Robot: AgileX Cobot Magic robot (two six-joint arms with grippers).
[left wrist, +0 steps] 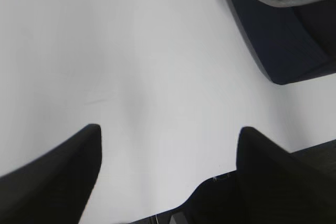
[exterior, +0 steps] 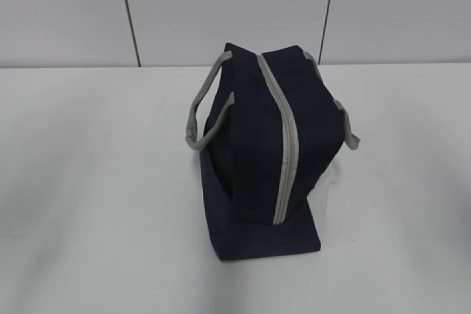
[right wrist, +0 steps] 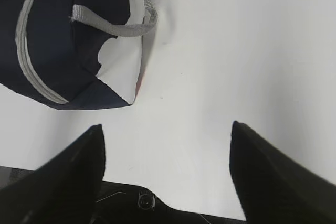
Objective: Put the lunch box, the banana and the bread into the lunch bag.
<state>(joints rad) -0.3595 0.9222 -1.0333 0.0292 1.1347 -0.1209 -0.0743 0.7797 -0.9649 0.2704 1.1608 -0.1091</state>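
The lunch bag (exterior: 261,152) stands in the middle of the exterior view on a smooth white table (exterior: 88,182). It is a soft, boxy bag made of dark blue cloth. A grey zipper (exterior: 283,145) runs in a long line over its top and down the near end, and it looks shut. Two grey strap handles (exterior: 202,112) loop out, one on each side, floppy and bent.

In the left wrist view, the left gripper (left wrist: 168,150) hangs over bare table. Its two dark fingers (left wrist: 63,177) are smooth and pointed, and they stand wide apart with nothing between them. A rounded corner of the bag sits in the upper right of that view.

In the right wrist view, the right gripper (right wrist: 167,150) is also spread wide and holds nothing. The bag fills the upper left there, showing a white side panel (right wrist: 123,51) beside the blue cloth, with a grey handle curving over it.
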